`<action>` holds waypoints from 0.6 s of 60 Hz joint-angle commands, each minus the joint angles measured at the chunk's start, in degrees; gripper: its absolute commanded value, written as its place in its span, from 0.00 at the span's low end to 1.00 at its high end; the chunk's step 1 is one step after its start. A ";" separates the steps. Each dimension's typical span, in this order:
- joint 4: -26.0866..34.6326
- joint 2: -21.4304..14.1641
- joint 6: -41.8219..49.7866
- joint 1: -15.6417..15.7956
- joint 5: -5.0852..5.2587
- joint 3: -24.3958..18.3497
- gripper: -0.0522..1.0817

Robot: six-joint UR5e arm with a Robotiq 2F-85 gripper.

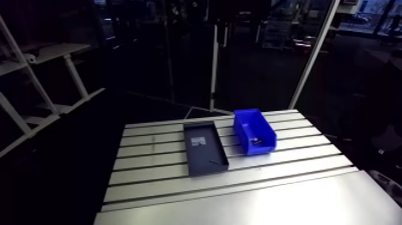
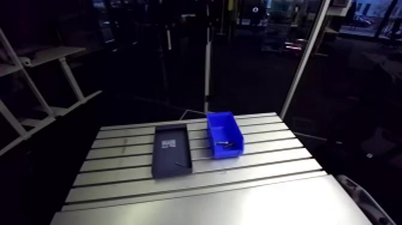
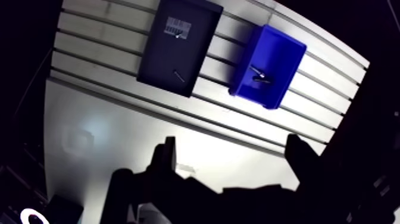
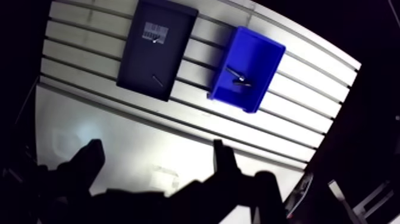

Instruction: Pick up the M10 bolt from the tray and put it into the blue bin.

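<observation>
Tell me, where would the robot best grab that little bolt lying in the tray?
Probably mid-length, coming from straight above. The bolt is thin and lies flat on the floor of the tray, whose raised walls would block a sideways approach. Closing crosswise to its long axis should hold it best.

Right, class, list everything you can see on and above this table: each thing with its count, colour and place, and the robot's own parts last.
table: one, silver slotted aluminium, under everything.
tray: one, dark, on the table beside the blue bin.
label: one, pale, on the tray floor at the end far from the gripper.
bolt: one, small and dark, in the tray nearer the gripper's end.
blue bin: one, blue, on the table next to the tray.
metal parts: count unclear, dark with a glint, inside the blue bin.
gripper: one, dark, fingers apart and empty, above bare table.
</observation>
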 commanded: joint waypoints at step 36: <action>0.55 -4.74 23.05 3.10 -1.11 2.84 0.05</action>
